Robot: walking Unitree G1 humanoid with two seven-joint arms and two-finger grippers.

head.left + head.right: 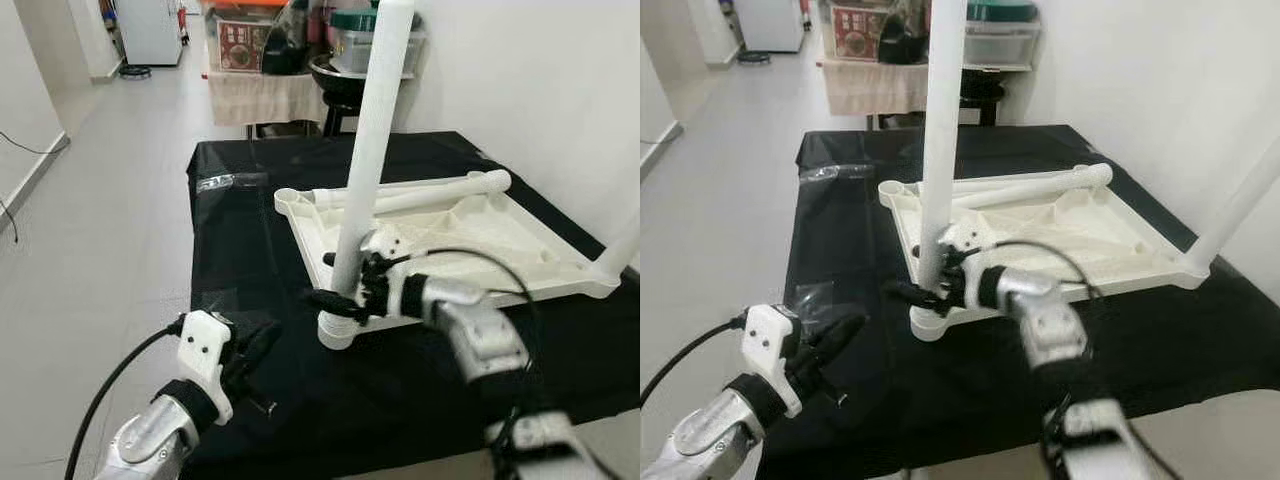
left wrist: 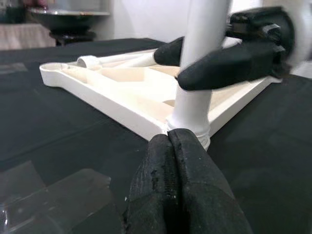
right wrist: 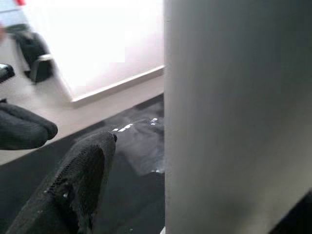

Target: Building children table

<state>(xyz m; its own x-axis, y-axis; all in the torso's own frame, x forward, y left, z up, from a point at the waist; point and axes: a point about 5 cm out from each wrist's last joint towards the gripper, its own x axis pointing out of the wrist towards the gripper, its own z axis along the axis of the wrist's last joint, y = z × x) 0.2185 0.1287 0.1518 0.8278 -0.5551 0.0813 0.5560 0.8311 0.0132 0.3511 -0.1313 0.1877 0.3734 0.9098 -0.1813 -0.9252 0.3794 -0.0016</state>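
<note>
Now the bench [image 1: 250,250], covered with a black cloth, carried the white plastic tabletop [image 1: 520,250] of the children table, lying upside down with its ribbed underside up. One white leg [image 1: 372,130] stood upright in the near corner socket [image 1: 338,330] of the tabletop, and another leg [image 1: 420,190] lay loose along its far edge. A third leg [image 1: 1240,200] rose at a slant from the corner on the right. The right end effector [image 1: 340,282] was open around the upright leg low down, just above the socket, one finger on each side. The left end effector [image 1: 255,345] hung over the cloth near the front edge, apart from the tabletop, its fingers pressed together and holding nothing. A piece of clear plastic wrap [image 1: 225,182] lay on the cloth beyond.
</note>
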